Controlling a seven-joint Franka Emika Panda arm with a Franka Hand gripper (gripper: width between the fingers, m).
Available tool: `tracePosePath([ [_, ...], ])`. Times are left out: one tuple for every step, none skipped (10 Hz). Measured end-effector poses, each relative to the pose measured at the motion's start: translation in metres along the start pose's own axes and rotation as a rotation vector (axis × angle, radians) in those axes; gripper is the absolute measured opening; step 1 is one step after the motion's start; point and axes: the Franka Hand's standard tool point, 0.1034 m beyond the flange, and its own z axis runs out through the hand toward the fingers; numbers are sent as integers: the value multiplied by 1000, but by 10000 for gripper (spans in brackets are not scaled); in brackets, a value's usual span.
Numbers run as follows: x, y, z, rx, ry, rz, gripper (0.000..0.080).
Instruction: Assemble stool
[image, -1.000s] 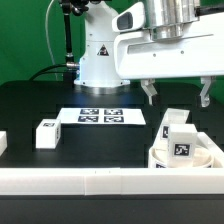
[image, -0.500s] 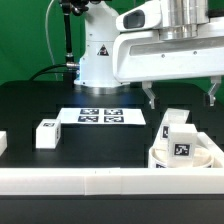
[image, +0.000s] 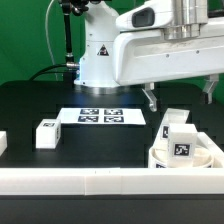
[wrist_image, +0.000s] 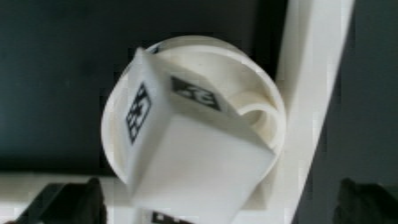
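Observation:
The stool's round white seat (image: 200, 156) lies at the exterior view's right, against the front rail. A blocky tagged leg (image: 177, 136) stands on the seat. A second leg (image: 47, 133) lies alone on the black table at the exterior view's left. My gripper (image: 181, 96) hangs open just above the standing leg, its dark fingers (image: 151, 98) spread wider than the leg and touching nothing. In the wrist view the same leg (wrist_image: 178, 140) and the seat (wrist_image: 240, 75) fill the frame beneath the gripper (wrist_image: 214, 207), and only the fingertips (wrist_image: 68, 202) show.
The marker board (image: 100, 116) lies flat in the middle of the table. A long white rail (image: 100, 181) runs along the front edge and shows beside the seat as a rail (wrist_image: 324, 90) in the wrist view. Another white piece (image: 2, 143) sits at the far left edge.
The arm has turned the gripper in place, above the standing leg. The jaws stay open and the parts have not moved.

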Motion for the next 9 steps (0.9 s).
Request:
tracePosePath([
  [-1, 0, 4, -7, -8, -120, 649],
  [0, 2, 7, -13, -16, -256, 649],
  [2, 3, 7, -19, -19, -334, 649],
  [2, 4, 7, -22, -20, -386, 649],
  [2, 6, 7, -26, -24, -447, 649],
  [2, 8, 7, -32, -28, -515, 649],
  [1, 10, 8, -40, -30, -582, 649],
  [-1, 11, 11, -51, -35, -652, 649],
  [-3, 12, 14, -55, -47, -715, 649],
])
